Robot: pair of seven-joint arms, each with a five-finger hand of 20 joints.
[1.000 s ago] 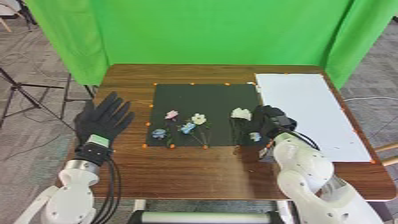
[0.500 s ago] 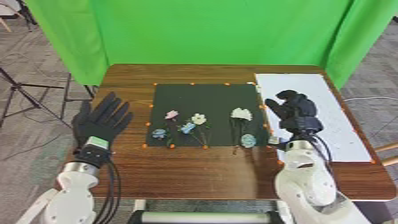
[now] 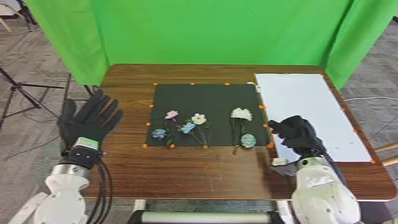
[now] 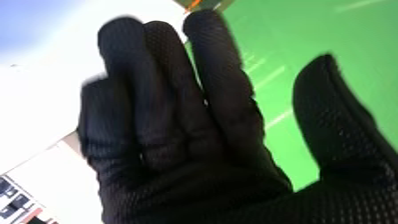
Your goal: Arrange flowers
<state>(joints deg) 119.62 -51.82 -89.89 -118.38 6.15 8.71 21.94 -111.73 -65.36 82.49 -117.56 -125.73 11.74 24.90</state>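
Reaching in from the bottom edge at your right, your right arm carries its hand over the near left part of the white sheet (image 3: 306, 95). That right hand (image 3: 300, 135) stands just beside the dark mat (image 3: 202, 95), leaning a little toward your left, away from its forearm. In the right wrist view, you have the hand (image 4: 187, 165) wide: its fingers (image 4: 216, 60) are extended loosely and lie close together, with the thumb (image 4: 333, 115) well apart from them. You cannot tell from these views whether it touches the sheet.

Your left hand (image 3: 86, 120) is held well above the left edge of the brown surface (image 3: 204, 172), back of the glove up, fingers straight and fanned out, pointing away from you.

The flowers sit on the mat in two groups. On your left you have a pink flower (image 3: 171, 114), a white flower (image 3: 198, 119) to its right, a light blue flower (image 3: 187, 128) nearer you and a darker blue flower (image 3: 159, 133) at the near left. On your right, a larger white bloom (image 3: 241, 114) has its stems running toward you, and a pale green bloom (image 3: 248, 140) lies near their lower ends, close to your right hand.
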